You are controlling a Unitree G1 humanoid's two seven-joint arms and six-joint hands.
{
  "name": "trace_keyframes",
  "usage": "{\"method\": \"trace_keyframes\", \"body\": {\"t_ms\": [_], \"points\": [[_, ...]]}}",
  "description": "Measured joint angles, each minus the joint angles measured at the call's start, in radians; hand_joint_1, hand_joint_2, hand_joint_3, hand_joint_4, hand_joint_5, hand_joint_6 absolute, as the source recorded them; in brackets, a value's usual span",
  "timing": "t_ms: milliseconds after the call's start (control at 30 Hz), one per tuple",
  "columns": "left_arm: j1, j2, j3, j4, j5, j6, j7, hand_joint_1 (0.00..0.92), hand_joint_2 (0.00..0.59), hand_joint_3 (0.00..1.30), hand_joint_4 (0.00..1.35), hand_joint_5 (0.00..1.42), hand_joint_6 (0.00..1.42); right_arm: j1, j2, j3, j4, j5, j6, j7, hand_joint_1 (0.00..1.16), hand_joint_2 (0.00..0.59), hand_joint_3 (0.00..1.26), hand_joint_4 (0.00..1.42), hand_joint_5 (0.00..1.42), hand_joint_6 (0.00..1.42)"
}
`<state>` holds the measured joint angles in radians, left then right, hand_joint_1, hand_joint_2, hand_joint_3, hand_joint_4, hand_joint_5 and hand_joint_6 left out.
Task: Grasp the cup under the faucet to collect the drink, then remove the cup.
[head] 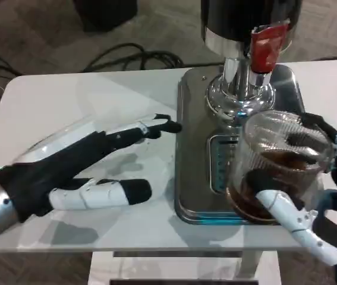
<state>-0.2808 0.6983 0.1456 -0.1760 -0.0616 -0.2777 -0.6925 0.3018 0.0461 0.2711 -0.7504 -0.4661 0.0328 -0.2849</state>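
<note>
Head view: right hand [311, 196], partly cut off, grips the cup [278, 163]; left hand [79, 172] lies open, holding nothing.

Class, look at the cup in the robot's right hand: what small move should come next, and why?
Probably draw the cup away from the dispenser: the right hand already grips it and dark drink fills its bottom. The left hand waits open.

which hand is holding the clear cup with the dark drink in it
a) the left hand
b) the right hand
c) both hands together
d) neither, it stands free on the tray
b: the right hand wraps its fingers around the clear cup by the faucet, while the left hand lies spread over the white table, apart from the cup.
</note>
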Motion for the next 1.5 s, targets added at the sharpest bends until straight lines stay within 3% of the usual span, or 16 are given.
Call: {"method": "trace_keyframes", "body": {"t_ms": [200, 500, 667, 1033, 1500], "points": [[0.056, 0.016, 0.040, -0.063, 0.021, 0.012, 0.016, 0.000, 0.000, 0.16, 0.03, 0.08, 0.09, -0.014, -0.003, 0.036, 0.000, -0.020, 0.000, 0.008, 0.76, 0.251, 0.93, 1.11, 1.24, 1.42], [0.130, 0.020, 0.076, -0.157, 0.026, 0.030, 0.036, 0.000, 0.000, 0.16, 0.04, 0.08, 0.09, -0.031, -0.008, 0.050, 0.002, -0.043, 0.004, 0.017, 0.75, 0.262, 0.93, 1.11, 1.23, 1.42], [0.180, 0.020, 0.088, -0.205, 0.036, 0.032, 0.044, 0.000, 0.000, 0.17, 0.04, 0.08, 0.09, -0.040, -0.017, 0.066, 0.008, -0.059, 0.004, 0.024, 0.74, 0.289, 0.92, 1.11, 1.21, 1.42], [0.312, 0.019, 0.169, -0.360, 0.184, 0.026, 0.115, 0.000, 0.000, 0.13, 0.00, 0.00, 0.05, -0.063, -0.035, 0.096, 0.017, -0.092, 0.005, 0.048, 0.70, 0.345, 0.93, 1.12, 1.22, 1.42], [0.420, -0.010, 0.273, -0.443, 0.227, 0.018, 0.165, 0.000, 0.000, 0.08, 0.00, 0.00, 0.01, -0.124, -0.037, 0.127, 0.043, -0.097, 0.018, 0.059, 0.65, 0.397, 0.95, 1.14, 1.24, 1.42]]}}
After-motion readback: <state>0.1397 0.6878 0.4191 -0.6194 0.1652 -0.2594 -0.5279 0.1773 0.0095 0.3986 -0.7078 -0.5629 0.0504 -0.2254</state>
